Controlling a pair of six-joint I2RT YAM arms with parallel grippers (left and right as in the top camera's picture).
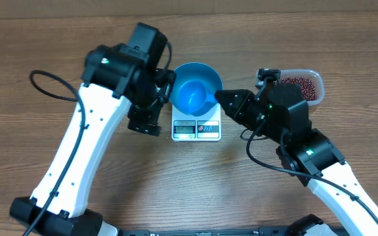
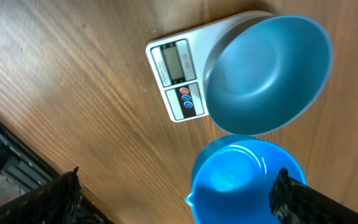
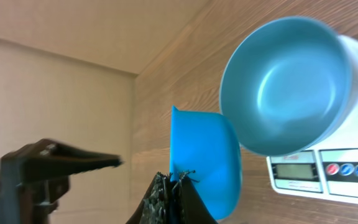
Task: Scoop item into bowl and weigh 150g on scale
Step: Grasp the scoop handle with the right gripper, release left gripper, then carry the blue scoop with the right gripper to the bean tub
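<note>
Right hand (image 3: 176, 183) clamps the empty scoop (image 3: 207, 158) — dip it deep into the beans (image 1: 300, 87) at the bowl's (image 1: 210, 75) three o'clock; left hand (image 2: 179, 182) is spread wide.

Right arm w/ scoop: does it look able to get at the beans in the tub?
Probably yes. The right gripper is shut on the scoop at the bowl. The open tub of beans lies on that arm's own side, close beside it, with nothing between. It would need to swing back.
</note>
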